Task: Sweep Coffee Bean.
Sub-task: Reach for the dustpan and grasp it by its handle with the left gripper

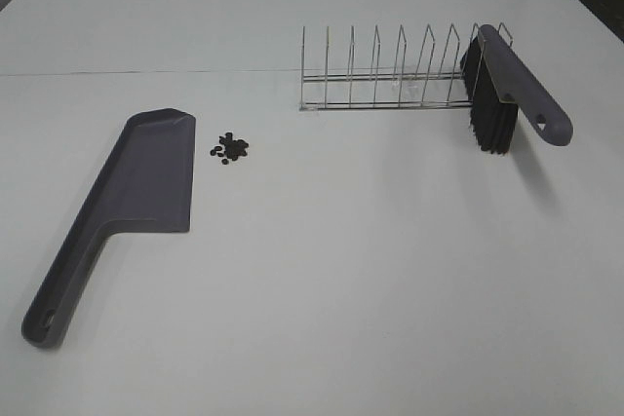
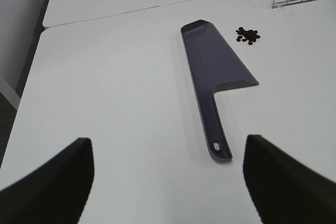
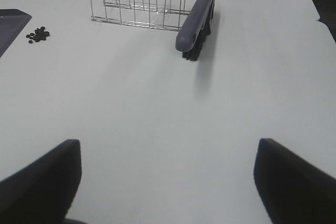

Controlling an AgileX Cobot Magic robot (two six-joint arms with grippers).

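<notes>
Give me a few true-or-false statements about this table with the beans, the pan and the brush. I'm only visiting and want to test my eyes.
1. The coffee beans lie on the table beside the dustpan, not in it. True.
2. The brush lies flat on the table among the beans. False: it leans in the end of the wire rack, well apart from them.
3. The left tool grips the dustpan's handle. False: it is open and empty, short of the handle.
4. The right tool is open and holds nothing. True.
</notes>
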